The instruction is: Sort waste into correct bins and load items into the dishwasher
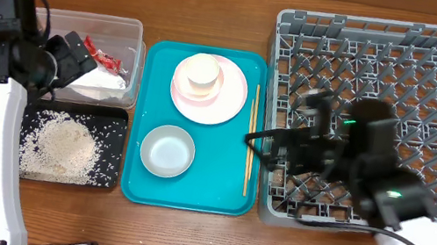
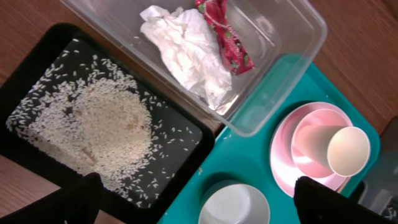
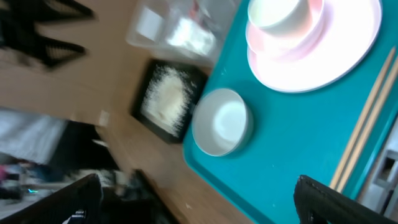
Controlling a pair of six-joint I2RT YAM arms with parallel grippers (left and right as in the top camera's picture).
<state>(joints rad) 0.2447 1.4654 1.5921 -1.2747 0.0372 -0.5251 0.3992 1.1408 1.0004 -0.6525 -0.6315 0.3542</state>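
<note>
Though smeared by blur in the overhead view, recognisably the right end effector [image 1: 261,143] at centre right, over the left wall of the grey dish rack [image 1: 377,26] and just beside the two chopsticks [image 1: 256,102]; fingers [image 3: 78,199] spread wide apart at the bottom corners of the right wrist view, clamped on nothing. At upper left, left end effector [image 1: 76,59] over the lower left part of the clear tub [image 1: 129,45], fingertips [image 2: 81,202] likewise parted toward both lower corners of the left wrist view. Inside the tub, crumpled napkin [image 2: 183,53] and red wrapper [image 2: 224,34], touching, wrapper nearer the top edge of that view. Directly below the tub, at lower left of the overhead frame, black tray [image 1: 119,121] with a heap of rice [image 1: 59,147] and loose grains scattered around it. In the middle of the bench [image 1: 220,7], teal tray [image 1: 214,175]: pink plate [image 1: 225,110] in its upper half, pale bowl [image 2: 305,143] on the plate, white cup [image 1: 203,71] in the bowl; grey-green bowl [image 1: 167,150] alone in the lower half, apart from the plate; chopsticks side by side along the tray's right edge. Filling the right of the frame, the rack with its rows of upright pegs.
</note>
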